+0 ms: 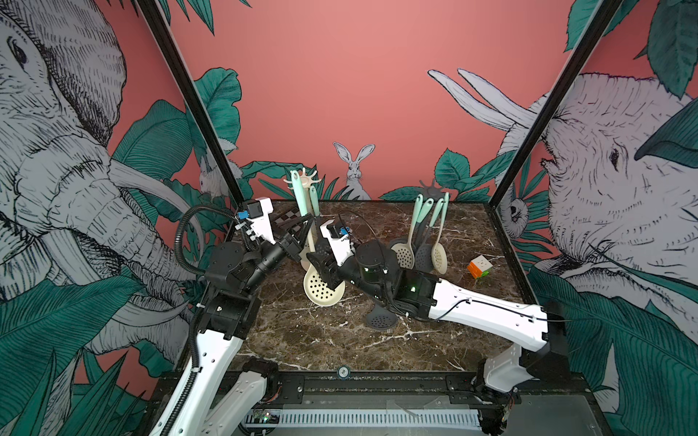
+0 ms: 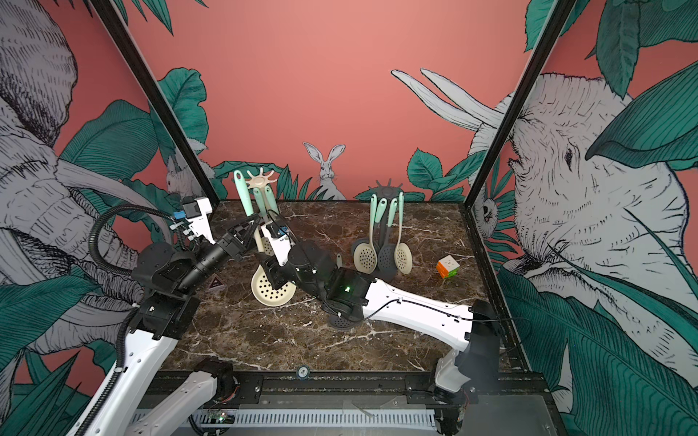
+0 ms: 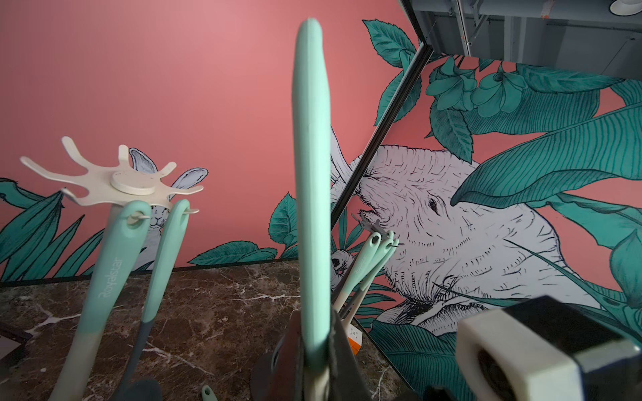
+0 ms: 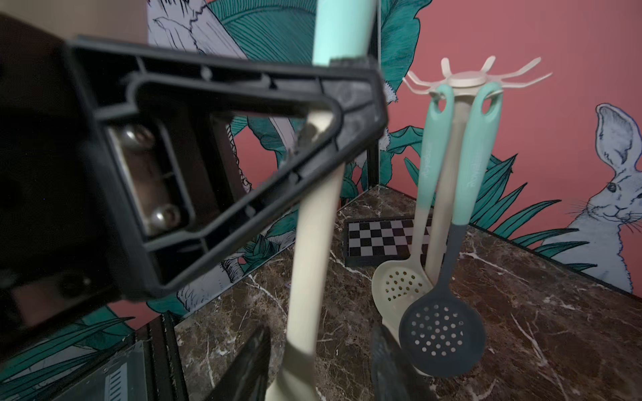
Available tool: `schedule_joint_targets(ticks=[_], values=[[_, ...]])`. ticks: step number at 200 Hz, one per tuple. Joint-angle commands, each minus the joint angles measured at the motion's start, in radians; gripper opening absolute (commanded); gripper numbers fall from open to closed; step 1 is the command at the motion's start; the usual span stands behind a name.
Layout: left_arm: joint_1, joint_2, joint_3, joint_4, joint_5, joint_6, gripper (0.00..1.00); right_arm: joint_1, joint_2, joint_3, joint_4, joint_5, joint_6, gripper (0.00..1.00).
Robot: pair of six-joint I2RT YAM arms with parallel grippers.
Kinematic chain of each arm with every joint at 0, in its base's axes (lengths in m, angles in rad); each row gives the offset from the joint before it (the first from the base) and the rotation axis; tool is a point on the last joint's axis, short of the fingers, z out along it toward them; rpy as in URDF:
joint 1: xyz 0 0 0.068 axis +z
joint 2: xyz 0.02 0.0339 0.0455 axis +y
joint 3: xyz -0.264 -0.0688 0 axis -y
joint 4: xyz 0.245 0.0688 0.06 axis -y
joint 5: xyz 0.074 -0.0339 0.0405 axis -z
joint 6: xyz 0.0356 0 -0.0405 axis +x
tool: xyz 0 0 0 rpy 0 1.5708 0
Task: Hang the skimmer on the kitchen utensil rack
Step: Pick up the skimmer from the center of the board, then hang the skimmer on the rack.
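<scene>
My left gripper [image 1: 304, 226] is clamped on the skimmer [image 1: 321, 294] at mid-handle, holding it upright with the handle tip above my fingers. I judge I should raise and tilt it so the hanging hole slips over a free prong of the rack [image 3: 133, 182], just beyond and above my grip. My right gripper [image 1: 328, 277] stands part-open, straddling the skimmer's neck below without pinching it.

L pincer [image 3: 313, 350] on skimmer [image 3: 311, 166] — upright
</scene>
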Motion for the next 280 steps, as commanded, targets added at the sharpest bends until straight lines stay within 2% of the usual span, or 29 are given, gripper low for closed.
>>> schedule_joint_targets(ticks=[1,76,121,138,150,171,186,198,232,280], values=[[-0.012,-0.017,-0.015,-0.005,-0.048,0.02,0.0,-0.012,0.005,0.049,0.01,-0.024,0.029,0.43],[-0.039,-0.031,-0.021,-0.04,-0.101,0.038,0.0,-0.031,0.082,0.126,-0.019,-0.023,0.016,0.21],[-0.038,-0.04,-0.023,-0.047,-0.108,0.045,0.0,-0.051,0.082,0.122,-0.024,-0.044,0.008,0.0],[-0.04,-0.049,-0.022,-0.059,-0.121,0.057,0.0,-0.061,0.065,0.109,-0.019,-0.041,-0.014,0.0],[-0.038,-0.057,-0.019,-0.073,-0.132,0.074,0.15,-0.07,0.047,0.086,-0.009,-0.043,-0.033,0.0],[-0.039,-0.08,-0.008,-0.108,-0.161,0.115,0.48,-0.102,0.037,0.057,-0.007,-0.073,-0.058,0.0],[-0.039,-0.103,-0.006,-0.133,-0.199,0.141,0.6,-0.13,-0.011,0.04,-0.012,-0.118,-0.067,0.0],[-0.039,-0.125,-0.008,-0.151,-0.227,0.163,0.64,-0.16,-0.025,0.027,-0.015,-0.161,-0.065,0.0],[-0.039,-0.162,-0.012,-0.191,-0.253,0.185,0.65,-0.267,-0.043,-0.001,-0.029,-0.3,-0.019,0.0],[-0.039,-0.181,-0.026,-0.2,-0.196,0.196,0.63,-0.404,0.009,0.009,-0.025,-0.587,0.081,0.0]])
